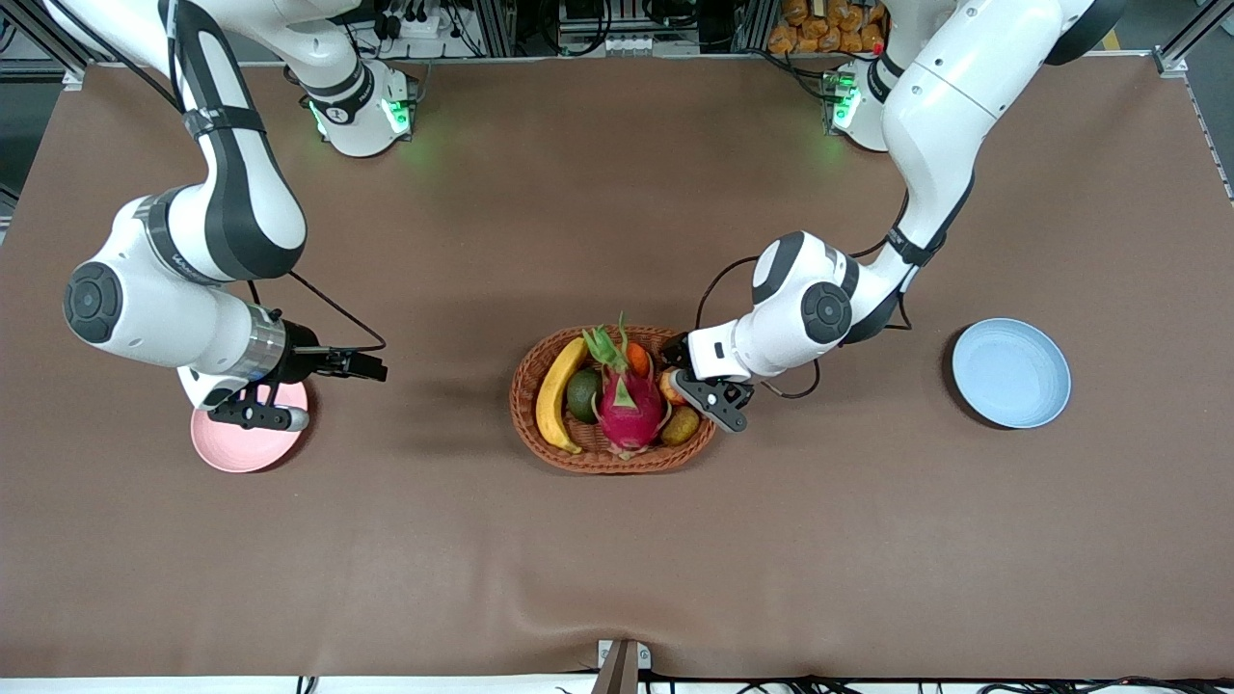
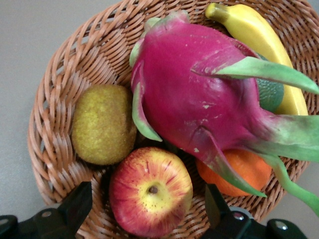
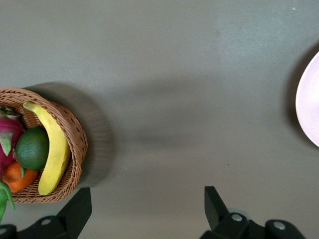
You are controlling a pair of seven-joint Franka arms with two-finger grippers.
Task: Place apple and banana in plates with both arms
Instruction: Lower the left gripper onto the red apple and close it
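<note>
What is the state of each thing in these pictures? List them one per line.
Apple: in basket, ungrasped.
Banana: in basket, untouched.
Pink plate: empty.
Blue plate: empty.
Left claw: open, over apple.
Right claw: open, over bare table.

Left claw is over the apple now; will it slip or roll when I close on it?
The apple looks smooth and round, so it may slip in the open left claw. Wedged among kiwi, orange and basket, it probably won't roll.
</note>
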